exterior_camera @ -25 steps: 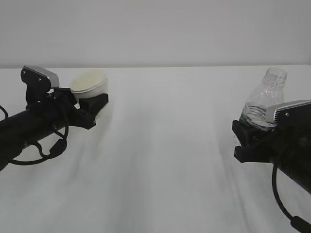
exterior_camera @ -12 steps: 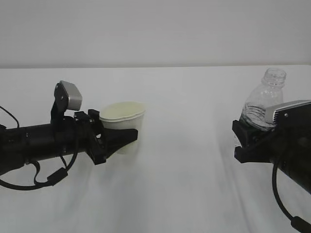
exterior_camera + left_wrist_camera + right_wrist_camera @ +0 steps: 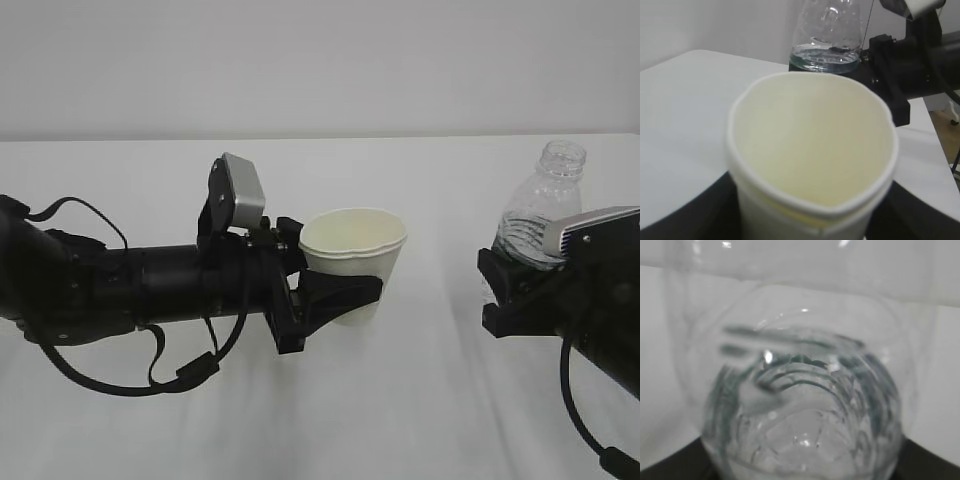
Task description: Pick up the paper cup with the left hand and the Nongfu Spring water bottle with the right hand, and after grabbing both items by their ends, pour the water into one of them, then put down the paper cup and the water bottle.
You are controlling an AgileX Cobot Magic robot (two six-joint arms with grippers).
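Note:
The white paper cup (image 3: pixel 352 262) with a cream inside is held upright in my left gripper (image 3: pixel 335 298), which is shut on its lower part, near the table's middle. In the left wrist view the cup (image 3: pixel 812 150) fills the lower middle of the frame and looks empty. My right gripper (image 3: pixel 515 290) is shut on the lower body of the clear ribbed water bottle (image 3: pixel 540 210) at the right; its capless neck points up. The bottle (image 3: pixel 802 405) fills the right wrist view. A little water (image 3: pixel 825 54) shows low in the bottle. Cup and bottle stand apart.
A white table (image 3: pixel 320 400) lies under both arms, with a plain pale wall behind it. The left arm's black cable (image 3: pixel 150 375) hangs below it. The table's right edge (image 3: pixel 935 150) shows in the left wrist view.
My left gripper has carried the cup from the far left to the right, toward the bottle. The right gripper and bottle have not moved.

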